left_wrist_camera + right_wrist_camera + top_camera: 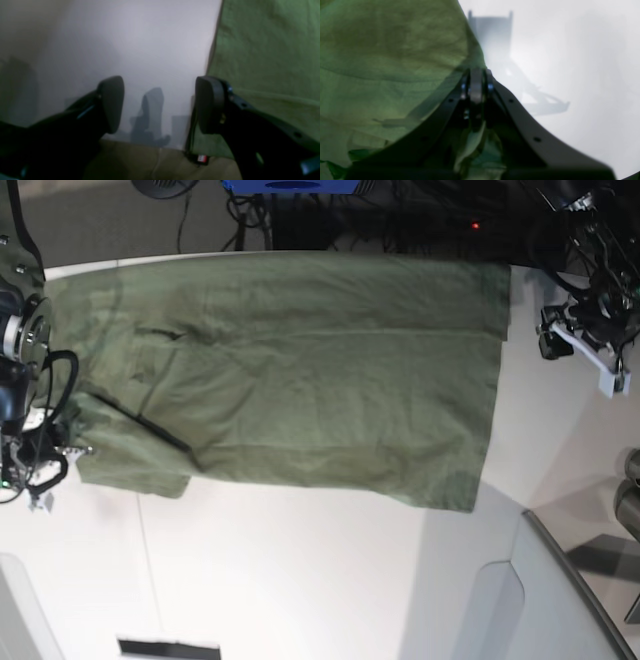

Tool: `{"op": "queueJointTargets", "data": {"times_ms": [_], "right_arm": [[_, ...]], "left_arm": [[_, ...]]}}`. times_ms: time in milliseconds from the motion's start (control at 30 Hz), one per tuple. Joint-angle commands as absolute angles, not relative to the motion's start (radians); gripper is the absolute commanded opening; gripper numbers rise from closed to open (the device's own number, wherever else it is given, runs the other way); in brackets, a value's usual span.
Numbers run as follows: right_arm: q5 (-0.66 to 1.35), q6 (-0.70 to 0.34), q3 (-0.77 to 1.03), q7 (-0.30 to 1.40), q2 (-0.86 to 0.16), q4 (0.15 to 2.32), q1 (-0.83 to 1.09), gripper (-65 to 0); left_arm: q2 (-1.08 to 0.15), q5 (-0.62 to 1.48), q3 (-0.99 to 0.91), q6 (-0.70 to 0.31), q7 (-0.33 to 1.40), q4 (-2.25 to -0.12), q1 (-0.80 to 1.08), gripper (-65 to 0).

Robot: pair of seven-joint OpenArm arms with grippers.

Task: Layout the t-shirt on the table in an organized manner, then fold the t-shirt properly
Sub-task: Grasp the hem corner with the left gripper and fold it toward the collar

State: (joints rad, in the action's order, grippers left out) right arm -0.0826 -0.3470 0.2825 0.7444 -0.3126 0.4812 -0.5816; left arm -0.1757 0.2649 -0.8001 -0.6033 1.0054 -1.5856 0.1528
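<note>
Lying spread over the large white smooth table (300,580), touching its far edge: plain olive-green cotton t-shirt (300,370), wrinkled; judged light, limp, non-slip, not fragile, will sag & drag if lifted at one pt; best taken at hems, corners or sleeve edges. Right gripper (476,100) at shirt's edge nearest that arm, low, jaws clenched on a pinch of t-shirt fabric. Left gripper (160,105) just beside shirt's opposite edge, over bare table, released, holding nothing.

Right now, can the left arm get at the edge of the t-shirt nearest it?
Probably yes. The left gripper stands open just beside the t-shirt edge, over bare table, with nothing between them.
</note>
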Motion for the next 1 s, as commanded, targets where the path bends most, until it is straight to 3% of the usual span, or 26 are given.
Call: {"op": "queueJointTargets", "data": {"times_ms": [0,233,433,533,667,733,900,967], "right_arm": [[-0.079,-0.34,0.286,0.737,-0.328,0.499,-0.613,-65.0],[-0.077,-0.344,0.286,0.736,-0.326,0.501,-0.613,-65.0],[-0.077,-0.344,0.286,0.736,-0.326,0.501,-0.613,-65.0],[-0.077,-0.344,0.286,0.736,-0.326,0.501,-0.613,-65.0],[-0.077,-0.344,0.286,0.734,-0.331,0.501,-0.611,-65.0],[-0.077,-0.344,0.286,0.734,-0.332,0.501,-0.611,-65.0],[-0.077,-0.344,0.286,0.734,-0.328,0.501,-0.611,-65.0],[-0.077,-0.346,0.286,0.734,-0.326,0.501,-0.611,-65.0]], "left_arm": [[-0.208,0.268,-0.768,-0.604,0.983,-1.58,0.124,-21.7],[-0.234,0.128,-0.673,-0.602,0.972,-1.334,-0.143,-21.7],[-0.248,0.047,-0.549,-0.602,0.842,-0.944,-0.358,-21.7],[-0.248,0.05,-0.518,-0.602,0.786,-0.805,-0.403,-21.7],[-0.229,0.05,-0.516,-0.602,0.762,-0.789,-0.383,-22.5],[-0.225,0.047,-0.512,-0.602,0.742,-0.796,-0.375,-29.3],[-0.229,0.042,-0.51,-0.602,0.737,-0.823,-0.354,-65.0],[-0.229,0.048,-0.51,-0.602,0.739,-0.855,-0.334,-65.0]]}}
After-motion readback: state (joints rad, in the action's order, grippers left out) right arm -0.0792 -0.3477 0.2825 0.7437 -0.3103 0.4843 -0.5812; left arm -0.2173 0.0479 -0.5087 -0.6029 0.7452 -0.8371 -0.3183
